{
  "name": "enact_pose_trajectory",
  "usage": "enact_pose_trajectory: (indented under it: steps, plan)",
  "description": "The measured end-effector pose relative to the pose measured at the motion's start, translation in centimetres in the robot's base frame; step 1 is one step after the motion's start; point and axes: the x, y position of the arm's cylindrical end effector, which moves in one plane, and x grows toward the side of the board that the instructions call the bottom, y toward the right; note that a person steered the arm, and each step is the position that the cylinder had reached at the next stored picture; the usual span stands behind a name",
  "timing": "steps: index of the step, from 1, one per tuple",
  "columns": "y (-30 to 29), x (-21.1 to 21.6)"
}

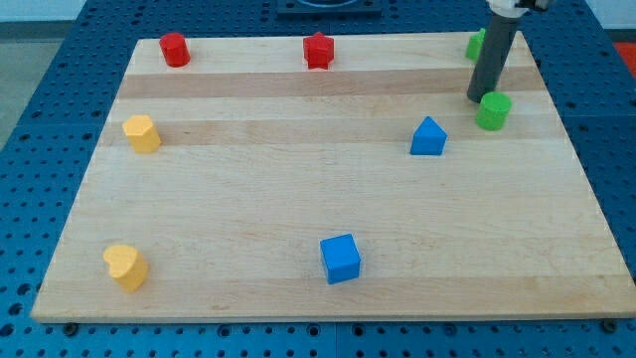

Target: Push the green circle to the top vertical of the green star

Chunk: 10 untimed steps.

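The green circle (493, 110) sits near the view's right edge of the wooden board, in the upper part. The green star (477, 44) is at the top right corner, mostly hidden behind my rod, so its shape is hard to make out. My tip (477, 98) rests on the board just left of and slightly above the green circle, touching or almost touching it. The star lies above the circle, a little to the left.
A blue triangular block (428, 136) lies left of the circle. A blue cube (341, 259) is at bottom centre. Two red blocks (175, 49) (318, 50) sit along the top. Two yellow blocks (142, 133) (125, 267) are on the left. The board edge (556, 89) is close on the right.
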Motion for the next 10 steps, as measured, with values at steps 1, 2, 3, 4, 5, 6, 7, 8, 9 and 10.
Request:
enact_pose_trajectory:
  steps: [1,2,3,4,5,6,7,8,9,10]
  plan:
    - [0.0,1.0]
    - [0.0,2.2]
    - [0.1,2.3]
    - [0.1,2.3]
    - [0.1,3.1]
    - [0.1,3.6]
    - [0.1,3.6]
    - [0.1,3.8]
    - [0.1,3.8]
    - [-0.7,3.9]
